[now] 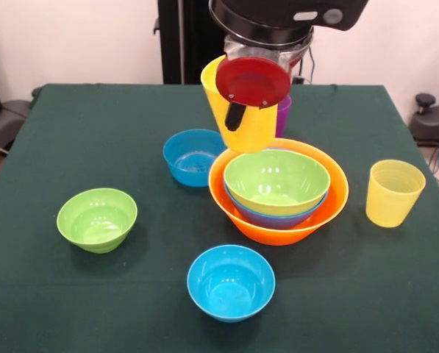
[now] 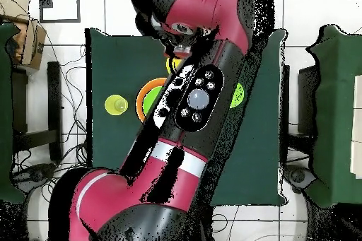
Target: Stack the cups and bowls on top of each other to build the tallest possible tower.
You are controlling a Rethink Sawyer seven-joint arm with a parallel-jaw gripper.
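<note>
My gripper (image 1: 236, 118) hangs over the back rim of the tower and is shut on the opaque yellow cup (image 1: 250, 121), held tilted in the air; one black finger (image 1: 234, 116) lies on its outer wall. The tower is the orange bowl (image 1: 278, 226) with the large blue bowl (image 1: 274, 217) and the medium green bowl (image 1: 276, 180) nested in it. The purple cup (image 1: 283, 114) stands behind the held cup, mostly hidden. The pale ribbed yellow cup (image 1: 393, 193) stands upright at the right. In the overhead view the arm hides most of the table.
A small green bowl (image 1: 97, 218) sits at the left, one small blue bowl (image 1: 192, 157) behind and left of the tower, another small blue bowl (image 1: 230, 282) at the front. The overhead view shows the orange bowl's rim (image 2: 144, 97) and the pale cup (image 2: 115, 104).
</note>
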